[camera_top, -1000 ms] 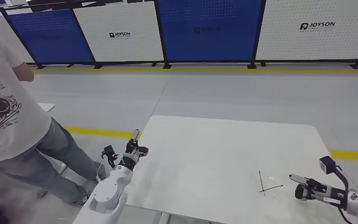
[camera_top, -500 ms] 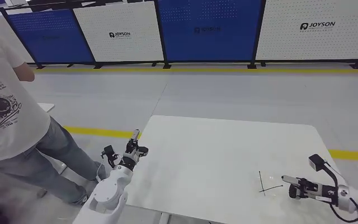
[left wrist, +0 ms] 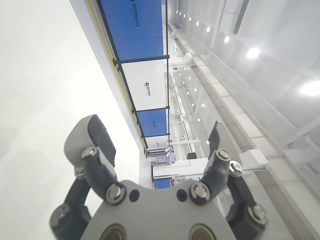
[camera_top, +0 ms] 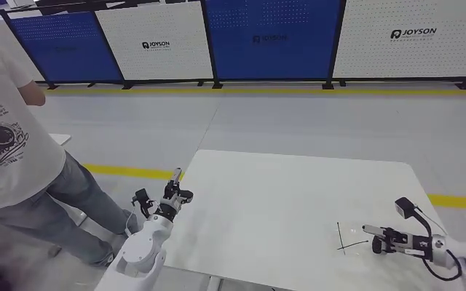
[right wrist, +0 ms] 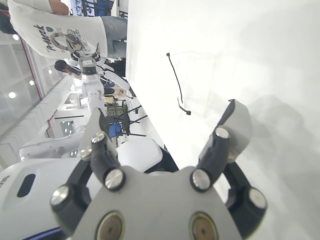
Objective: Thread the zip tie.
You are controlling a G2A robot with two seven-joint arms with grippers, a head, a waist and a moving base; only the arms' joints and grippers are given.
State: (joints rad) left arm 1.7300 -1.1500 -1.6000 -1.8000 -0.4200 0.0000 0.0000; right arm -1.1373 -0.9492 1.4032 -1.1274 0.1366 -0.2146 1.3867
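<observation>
Right wrist view: right gripper [right wrist: 165, 110] with fingers [right wrist: 237, 118] spread wide, empty, black zip tie [right wrist: 175, 76] flat on the table [right wrist: 225, 26] just ahead, untouched, perhaps crossing a second one; light, thin, springy, slippery, best pinched mid-strap, clear of the head [right wrist: 168, 54]; left gripper [left wrist: 157, 123] likewise spread, well apart.

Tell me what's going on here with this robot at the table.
The robot is set up to thread a zip tie, but nothing is gripped yet. A black zip tie and a second zip tie lie close together on the white table. The right claw hovers open just short of them. The left claw is open too, held up at the table's opposite edge, far from the ties.
</observation>
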